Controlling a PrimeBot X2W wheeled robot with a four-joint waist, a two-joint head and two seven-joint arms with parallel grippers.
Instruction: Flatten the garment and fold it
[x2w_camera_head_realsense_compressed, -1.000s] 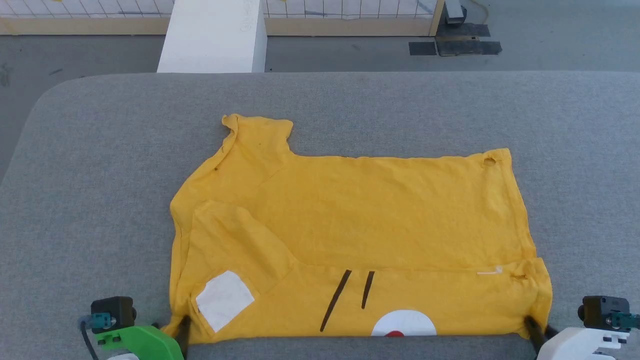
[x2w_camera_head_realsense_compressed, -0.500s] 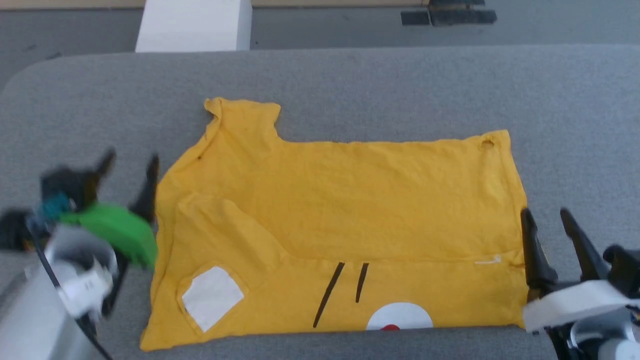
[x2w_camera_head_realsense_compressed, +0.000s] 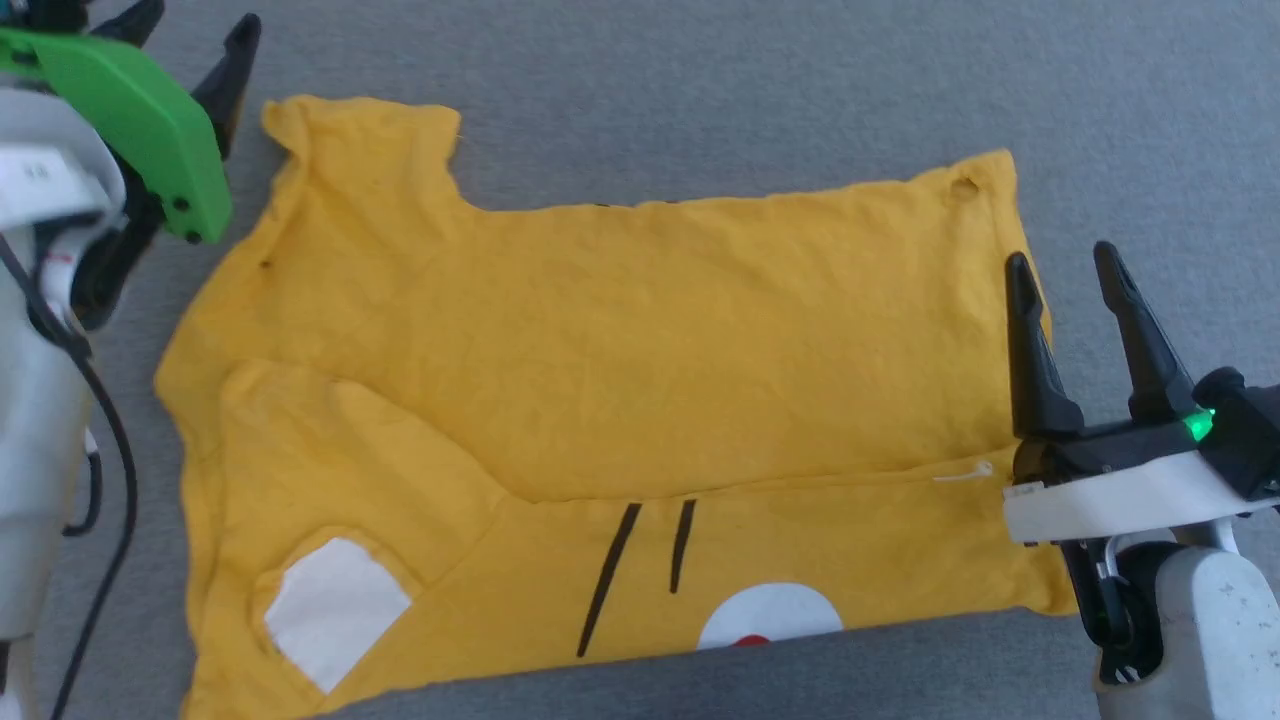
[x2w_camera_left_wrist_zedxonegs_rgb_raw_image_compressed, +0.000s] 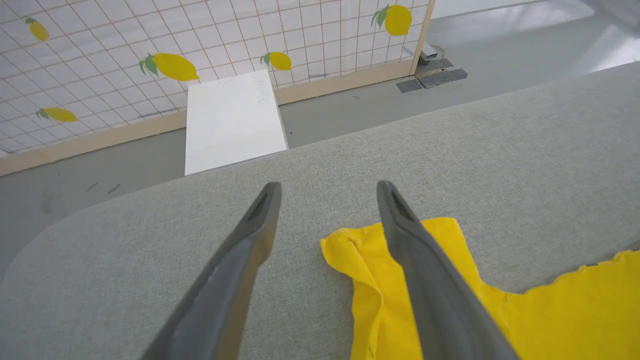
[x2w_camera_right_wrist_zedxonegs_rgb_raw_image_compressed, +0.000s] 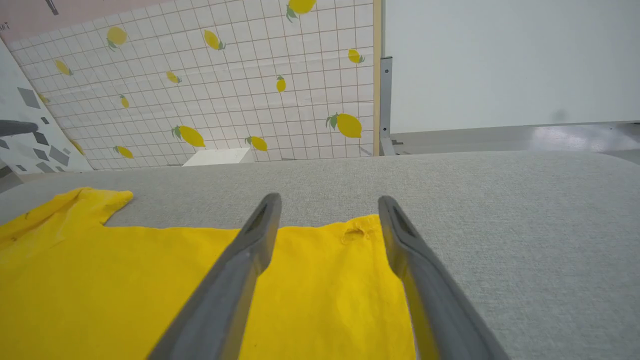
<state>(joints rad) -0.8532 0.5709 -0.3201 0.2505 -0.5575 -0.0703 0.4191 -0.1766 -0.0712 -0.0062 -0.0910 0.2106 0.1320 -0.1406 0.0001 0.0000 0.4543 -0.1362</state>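
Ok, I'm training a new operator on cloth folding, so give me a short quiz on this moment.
1. True or false: the right gripper is shut on the garment.
2. The garment's print includes: A) two black lines B) a blue star C) green stripes.
3. Which gripper hovers by the far sleeve?
Key: 1 false, the right gripper is open; 2 A; 3 the left gripper.
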